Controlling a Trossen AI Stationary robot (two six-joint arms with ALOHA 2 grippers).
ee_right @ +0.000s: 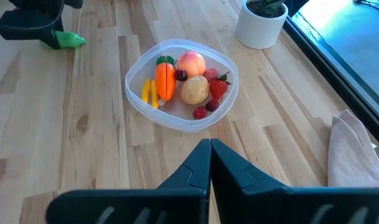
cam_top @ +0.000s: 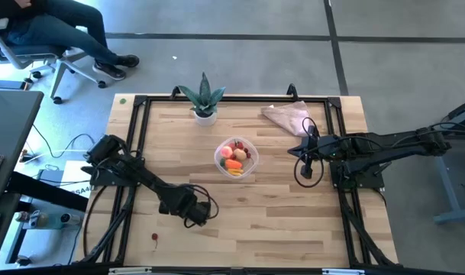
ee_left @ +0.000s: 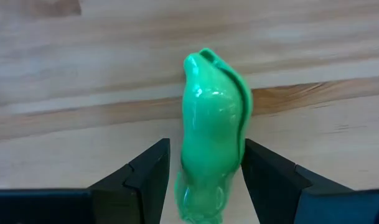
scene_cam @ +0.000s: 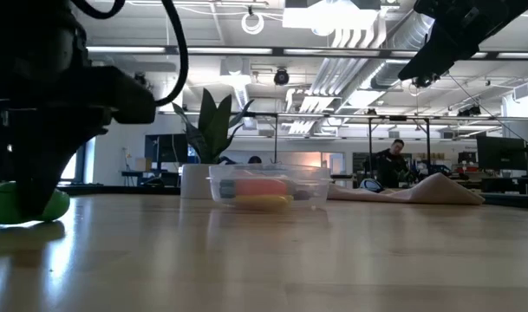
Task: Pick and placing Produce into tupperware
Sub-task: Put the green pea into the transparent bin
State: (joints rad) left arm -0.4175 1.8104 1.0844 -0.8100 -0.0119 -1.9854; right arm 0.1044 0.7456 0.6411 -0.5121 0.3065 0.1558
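A green toy pod (ee_left: 213, 130) lies on the table, also seen in the low view (scene_cam: 25, 206) and the right wrist view (ee_right: 68, 40). My left gripper (ee_left: 208, 180) is low over it and open, one finger on each side of its near end. The round clear tupperware (cam_top: 236, 158) (ee_right: 182, 84) sits mid-table and holds an orange carrot (ee_right: 165, 78), a peach, a beige potato, yellow pieces and red berries. My right gripper (ee_right: 209, 152) is shut and empty, raised to the right of the tupperware (cam_top: 308, 164). My left gripper stands astride the green pod's near end (ee_left: 205, 186), coming straight down from above, with the fingers along its sides. A thin strip of table shows beside one finger (ee_left: 155, 171). The other finger (ee_left: 264, 174) is right against the pod; I cannot tell whether it touches.
A spiky plant in a white pot (cam_top: 205, 99) stands at the far edge and a pinkish-beige cloth (cam_top: 288, 117) lies far right. One tiny red berry (cam_top: 155, 237) lies near the front left. A black frame (cam_top: 140, 114) borders the table. A seated person shows beyond the far left corner.
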